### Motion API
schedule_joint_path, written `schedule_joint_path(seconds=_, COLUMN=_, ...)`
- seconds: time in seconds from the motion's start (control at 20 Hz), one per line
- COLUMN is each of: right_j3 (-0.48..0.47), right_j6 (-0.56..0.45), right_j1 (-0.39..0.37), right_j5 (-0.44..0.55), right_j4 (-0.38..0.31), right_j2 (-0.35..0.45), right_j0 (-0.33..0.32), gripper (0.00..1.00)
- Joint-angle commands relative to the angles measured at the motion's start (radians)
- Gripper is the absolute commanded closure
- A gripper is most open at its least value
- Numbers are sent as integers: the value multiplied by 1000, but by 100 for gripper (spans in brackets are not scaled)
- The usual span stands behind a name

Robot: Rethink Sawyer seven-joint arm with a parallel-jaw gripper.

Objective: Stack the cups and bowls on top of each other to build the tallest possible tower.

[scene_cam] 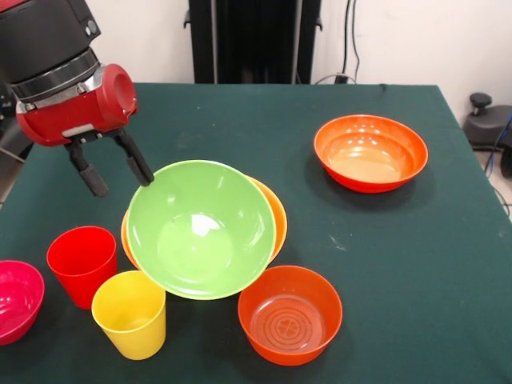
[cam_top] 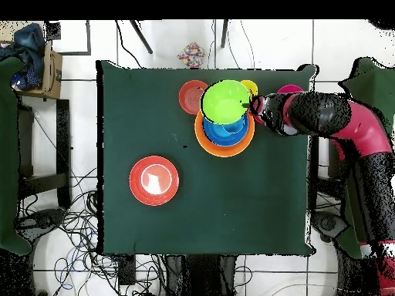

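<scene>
Tower (scene_cam: 204,228) near the bench's (scene_cam: 400,264) front-left area in the front view: lime green bowl (scene_cam: 200,232) tilted toward the camera, over the pale orange bowl (scene_cam: 274,214). Overhead, a blue bowl (cam_top: 228,131) nested between those 2. Gripper (scene_cam: 112,172) at the green bowl's upper-left rim, fingers (scene_cam: 138,166) apart, the right-hand one in this view at or touching the rim edge; nothing held. Red cup (scene_cam: 81,264) and yellow cup (scene_cam: 130,314) upright, just beside each other, left of the tower. Magenta-pink bowl (scene_cam: 16,300) at the left edge. 2 red-orange bowls apart from the pile: deeper bowl (scene_cam: 290,314) just in front of the tower, shallower bowl (scene_cam: 370,152) well apart at the far right.
</scene>
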Motion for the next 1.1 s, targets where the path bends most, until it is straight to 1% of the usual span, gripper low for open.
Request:
schedule_joint_path(seconds=0.05, right_j3=-39, right_j6=-184, right_j1=57, right_j5=53, right_j4=-44, right_j2=-74, right_j0=71, gripper=0)
schedule_joint_path(seconds=0.4, right_j3=-52, right_j6=-174, right_j1=78, right_j5=21, right_j4=-65, right_j2=-90, right_j0=94, gripper=0)
schedule_joint_path(seconds=0.65, right_j3=-45, right_j6=-172, right_j1=80, right_j5=6, right_j4=-73, right_j2=-99, right_j0=98, gripper=0)
schedule_joint_path(seconds=0.8, right_j3=-58, right_j6=-178, right_j1=98, right_j5=-1, right_j4=-88, right_j2=-112, right_j0=111, gripper=0)
schedule_joint_path(seconds=1.1, right_j3=-41, right_j6=-175, right_j1=102, right_j5=-25, right_j4=-112, right_j2=-130, right_j0=115, gripper=0)
